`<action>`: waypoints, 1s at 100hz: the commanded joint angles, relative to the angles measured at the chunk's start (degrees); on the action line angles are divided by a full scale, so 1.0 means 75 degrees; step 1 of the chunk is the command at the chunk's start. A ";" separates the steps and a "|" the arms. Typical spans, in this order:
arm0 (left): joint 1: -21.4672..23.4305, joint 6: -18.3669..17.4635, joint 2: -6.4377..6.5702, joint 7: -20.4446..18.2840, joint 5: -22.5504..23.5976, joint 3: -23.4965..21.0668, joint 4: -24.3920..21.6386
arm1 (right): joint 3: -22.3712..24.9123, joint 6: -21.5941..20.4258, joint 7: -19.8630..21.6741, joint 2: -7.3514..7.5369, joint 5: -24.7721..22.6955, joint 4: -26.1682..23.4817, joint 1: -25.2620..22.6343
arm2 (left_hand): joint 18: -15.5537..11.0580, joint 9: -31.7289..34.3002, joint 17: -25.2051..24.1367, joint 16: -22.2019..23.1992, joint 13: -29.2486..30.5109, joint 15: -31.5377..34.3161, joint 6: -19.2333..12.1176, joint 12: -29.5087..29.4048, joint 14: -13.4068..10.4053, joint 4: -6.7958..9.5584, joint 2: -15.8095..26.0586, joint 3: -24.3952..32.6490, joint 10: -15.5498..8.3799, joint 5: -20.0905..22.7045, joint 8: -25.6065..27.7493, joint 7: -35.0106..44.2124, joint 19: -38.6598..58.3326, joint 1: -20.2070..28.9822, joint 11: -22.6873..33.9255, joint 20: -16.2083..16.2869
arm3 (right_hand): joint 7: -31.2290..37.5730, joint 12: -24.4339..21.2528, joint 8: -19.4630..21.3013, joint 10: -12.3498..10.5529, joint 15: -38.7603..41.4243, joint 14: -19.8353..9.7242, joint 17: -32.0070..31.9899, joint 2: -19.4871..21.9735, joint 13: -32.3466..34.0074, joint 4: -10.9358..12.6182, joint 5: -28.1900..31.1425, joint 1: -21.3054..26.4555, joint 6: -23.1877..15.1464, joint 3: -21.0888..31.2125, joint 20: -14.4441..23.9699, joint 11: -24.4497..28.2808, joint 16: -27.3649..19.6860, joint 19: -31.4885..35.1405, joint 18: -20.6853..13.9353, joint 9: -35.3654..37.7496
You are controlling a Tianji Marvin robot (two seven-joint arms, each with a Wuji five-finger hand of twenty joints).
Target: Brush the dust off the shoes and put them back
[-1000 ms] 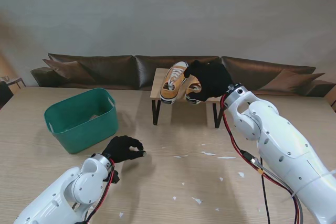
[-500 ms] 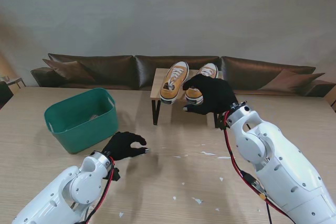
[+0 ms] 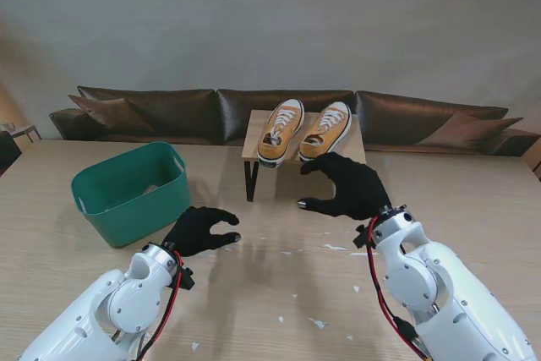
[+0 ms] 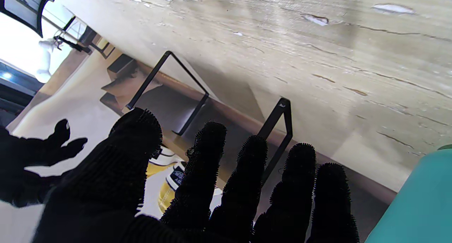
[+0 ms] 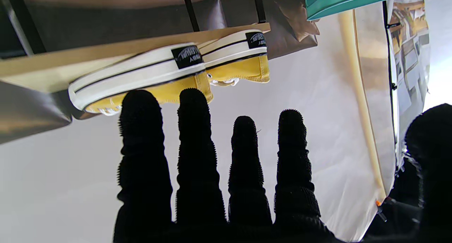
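Two yellow sneakers with white soles stand side by side on a small wooden rack (image 3: 252, 134) at the table's far side: the left shoe (image 3: 280, 132) and the right shoe (image 3: 325, 131). The right wrist view shows both shoes (image 5: 148, 77) on the rack board (image 5: 53, 64), heels toward the camera. My right hand (image 3: 348, 188), in a black bristly glove, hovers open just nearer to me than the rack, holding nothing. Over the table nearer to me is my left hand (image 3: 199, 230), gloved and open with its fingers (image 4: 243, 179) spread.
A green plastic tub (image 3: 131, 192) stands on the table to the left. Small white scraps (image 3: 317, 323) lie scattered over the wooden table top (image 3: 279, 285). A dark brown sofa (image 3: 169, 112) runs behind the table's far edge.
My right hand has let go of the right shoe, which now stands on the rack, and has drawn back toward me. My left hand's fingers have spread a little.
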 commanded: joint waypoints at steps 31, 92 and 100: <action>0.0291 -0.0208 -0.0114 -0.0079 -0.0536 -0.0196 -0.0440 | -0.0220 -0.0071 -0.0502 -0.0169 0.0334 0.0513 -0.0621 | 0.0098 -0.0510 0.0080 -0.0382 -0.0421 -0.0446 -0.0133 -0.0309 -0.0043 0.0252 0.0171 -0.0285 -0.0053 -0.0396 -0.0242 -0.0290 -0.0984 0.0098 -0.0151 -0.0156 | -0.0326 -0.0220 -0.0106 0.0092 -0.0308 -0.0008 -0.2912 -0.0092 -0.0381 0.0237 0.0047 0.0232 -0.0125 -0.0032 -0.0186 -0.0276 -0.0161 -0.0441 0.0169 -0.0082; 0.0515 -0.0436 -0.0187 -0.0014 -0.1087 -0.0355 -0.0715 | -0.0488 -0.0212 -0.0857 -0.0308 0.0900 0.1589 -0.0382 | 0.0231 -0.0569 0.0540 -0.0442 -0.0450 -0.0493 -0.0113 -0.0368 -0.0041 0.0273 0.0164 -0.0410 -0.0042 -0.0504 -0.0326 -0.0336 -0.2266 0.0134 -0.0154 0.0356 | -0.0165 -0.0216 -0.0120 0.0152 -0.0249 -0.0072 -0.3032 -0.0403 -0.0408 -0.0035 0.0300 0.0311 -0.0087 0.1192 -0.0168 -0.0225 -0.0161 -0.0546 0.0151 0.0107; 0.0508 -0.0465 -0.0185 -0.0025 -0.1098 -0.0356 -0.0696 | -0.0522 -0.0228 -0.0871 -0.0303 0.0864 0.1635 -0.0350 | 0.0242 -0.0566 0.0543 -0.0442 -0.0440 -0.0492 -0.0117 -0.0368 -0.0045 0.0274 0.0160 -0.0421 -0.0044 -0.0510 -0.0328 -0.0339 -0.2304 0.0134 -0.0153 0.0413 | -0.0157 -0.0213 -0.0122 0.0149 -0.0243 -0.0100 -0.3019 -0.0434 -0.0400 -0.0049 0.0312 0.0271 -0.0098 0.1282 -0.0161 -0.0214 -0.0161 -0.0537 0.0145 0.0126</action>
